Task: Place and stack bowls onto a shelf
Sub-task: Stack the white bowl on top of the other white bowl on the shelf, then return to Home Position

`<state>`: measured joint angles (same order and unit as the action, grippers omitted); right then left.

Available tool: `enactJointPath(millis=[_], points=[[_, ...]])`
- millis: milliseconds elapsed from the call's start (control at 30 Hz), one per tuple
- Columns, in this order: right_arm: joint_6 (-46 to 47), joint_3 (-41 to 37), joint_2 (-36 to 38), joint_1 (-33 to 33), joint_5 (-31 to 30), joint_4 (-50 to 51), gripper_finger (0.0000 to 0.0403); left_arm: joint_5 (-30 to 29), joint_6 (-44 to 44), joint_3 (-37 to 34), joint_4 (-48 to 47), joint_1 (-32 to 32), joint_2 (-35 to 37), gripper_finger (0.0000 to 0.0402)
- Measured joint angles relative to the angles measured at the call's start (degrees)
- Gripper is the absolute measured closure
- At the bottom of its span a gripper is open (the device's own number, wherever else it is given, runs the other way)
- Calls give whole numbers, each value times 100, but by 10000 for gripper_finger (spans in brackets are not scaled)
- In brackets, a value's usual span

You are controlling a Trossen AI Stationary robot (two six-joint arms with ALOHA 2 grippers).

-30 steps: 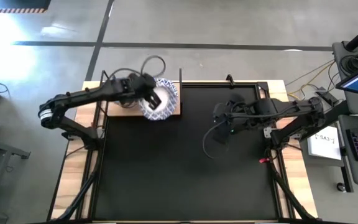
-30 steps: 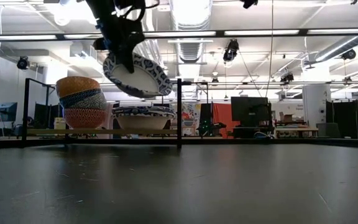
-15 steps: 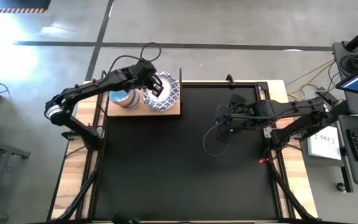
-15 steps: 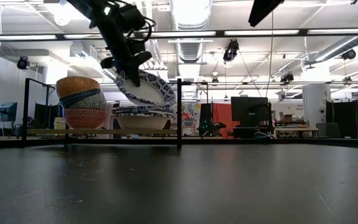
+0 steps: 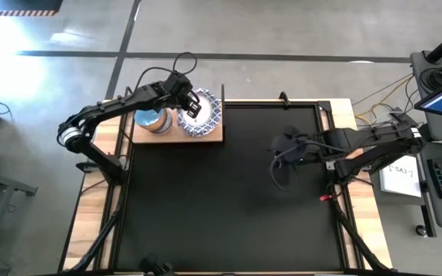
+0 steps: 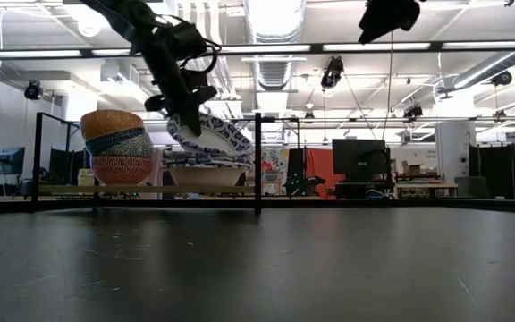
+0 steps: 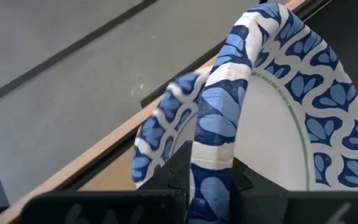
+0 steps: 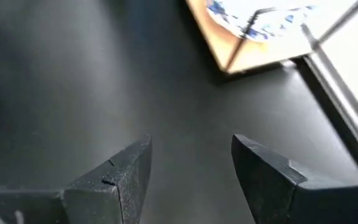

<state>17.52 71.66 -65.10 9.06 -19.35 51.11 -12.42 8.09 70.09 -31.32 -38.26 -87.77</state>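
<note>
Holding one blue-rimmed white bowl (image 6: 211, 134) tilted above the shelf (image 5: 210, 138), the left gripper (image 5: 189, 103) has its jaws clamped on the rim.

Under it sits a stack of white bowls (image 6: 206, 169), number unclear; beside that, three smaller bowls (image 6: 116, 145) stand stacked on the same board. The right gripper (image 8: 190, 163) hangs over the black mat (image 5: 221, 199), well apart, jaws parted and empty.

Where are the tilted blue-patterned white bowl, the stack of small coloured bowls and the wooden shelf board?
tilted blue-patterned white bowl (image 6: 215, 134), low view, patterned underside
stack of small coloured bowls (image 6: 117, 146), low view, middle
wooden shelf board (image 5: 215, 136), high view, bare corner
</note>
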Motion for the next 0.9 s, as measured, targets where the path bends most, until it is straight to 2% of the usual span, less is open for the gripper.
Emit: enactJointPath(millis=[233, 467, 700, 900], points=[[-266, -740, 315, 2, 642, -1012, 193, -53, -255, 28, -2, -2, -7, 367], [-111, -1227, 470, 2, 651, -1165, 193, -76, -818, 28, -58, -6, -17, 314], [3, -1421, 463, 2, 651, -1281, 193, -1225, -1112, 28, -102, -20, -9, 261], [-157, -1417, 483, 4, 796, -1289, 193, -1313, -756, 28, -147, -23, 4, 230]])
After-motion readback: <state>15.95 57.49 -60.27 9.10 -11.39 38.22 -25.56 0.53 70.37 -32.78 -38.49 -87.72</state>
